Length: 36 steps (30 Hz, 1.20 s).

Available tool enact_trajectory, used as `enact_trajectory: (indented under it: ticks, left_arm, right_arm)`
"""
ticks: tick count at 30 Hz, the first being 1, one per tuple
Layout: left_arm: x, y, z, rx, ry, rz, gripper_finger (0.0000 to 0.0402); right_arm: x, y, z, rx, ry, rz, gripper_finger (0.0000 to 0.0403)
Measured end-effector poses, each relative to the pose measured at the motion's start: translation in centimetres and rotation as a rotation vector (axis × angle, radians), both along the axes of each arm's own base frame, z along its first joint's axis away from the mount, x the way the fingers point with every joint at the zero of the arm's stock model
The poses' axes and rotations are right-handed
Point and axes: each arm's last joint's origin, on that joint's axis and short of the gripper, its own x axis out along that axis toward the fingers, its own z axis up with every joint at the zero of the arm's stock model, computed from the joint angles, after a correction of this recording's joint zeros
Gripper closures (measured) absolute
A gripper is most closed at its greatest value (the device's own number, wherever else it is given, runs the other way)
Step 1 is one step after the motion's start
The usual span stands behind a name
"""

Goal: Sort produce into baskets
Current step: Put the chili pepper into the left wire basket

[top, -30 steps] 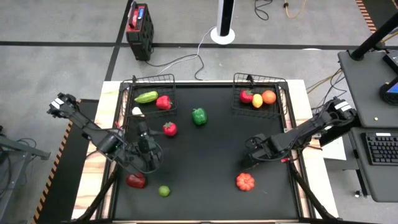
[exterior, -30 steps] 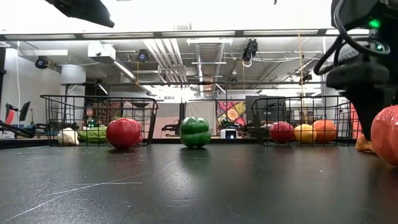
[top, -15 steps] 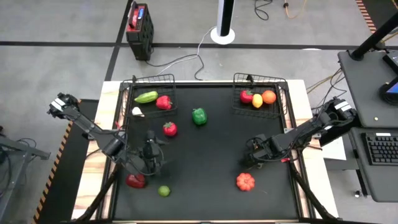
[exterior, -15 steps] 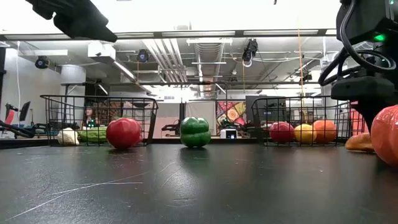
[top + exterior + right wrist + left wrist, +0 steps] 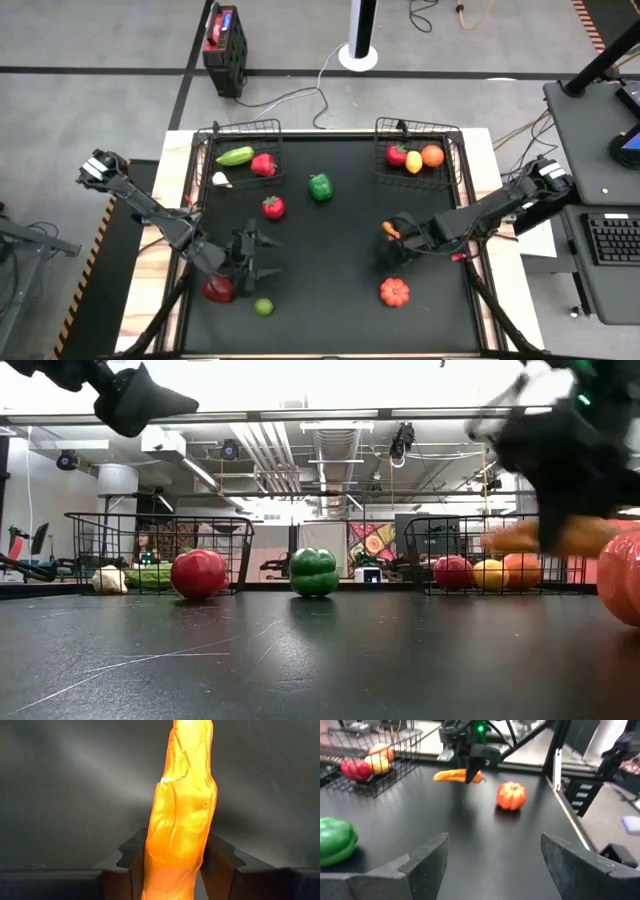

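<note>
The left gripper point(image 5: 262, 256), fingers spread and empty, hovers at the black worktop's point(image 5: 330, 290) seven o'clock, beside a glossy red pepper point(image 5: 217, 290) and a small green lime point(image 5: 264, 307). At four o'clock, the right gripper point(image 5: 392, 230) pinches a ridged, waxy orange carrot point(image 5: 181, 815). Carry it level to the left gripper at the middle of the worktop, for the dark wire-mesh basket point(image 5: 455, 165) at eleven o'clock.

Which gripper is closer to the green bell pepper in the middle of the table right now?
Left, narrowly. The left gripper sits below-left of the green bell pepper in the high view, fingers open. The right gripper, holding the orange carrot, sits slightly farther off, below-right.
</note>
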Motion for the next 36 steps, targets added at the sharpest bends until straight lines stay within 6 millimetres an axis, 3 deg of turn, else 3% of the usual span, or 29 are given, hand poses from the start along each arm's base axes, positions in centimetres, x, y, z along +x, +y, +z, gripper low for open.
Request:
enact_trajectory:
  ticks: [8,15,21,26,36]
  left_arm:
    - [0.4,0.5,0.5,-0.002,-0.072,0.035,0.0104]
    - [1.0,1.2,1.2,0.005,-0.122,0.069,0.0104]
    - [1.3,1.5,1.9,0.029,-0.176,0.073,0.0104]
    - [1.8,1.7,2.1,0.058,-0.210,0.054,0.0104]
    - [3.4,2.1,1.2,0.067,-0.225,0.057,0.0104]
  right_arm:
    - [4.5,-0.8,5.0,-0.234,-0.328,0.263,0.0266]
    - [6.7,-0.8,7.2,-0.435,-0.597,0.458,0.0266]
    - [8.3,-0.4,7.1,-0.538,-0.683,0.574,0.0266]
    - [10.2,0.2,5.9,-0.568,-0.759,0.690,0.0266]
    - [14.0,1.4,5.1,-0.677,-0.737,0.828,0.0266]
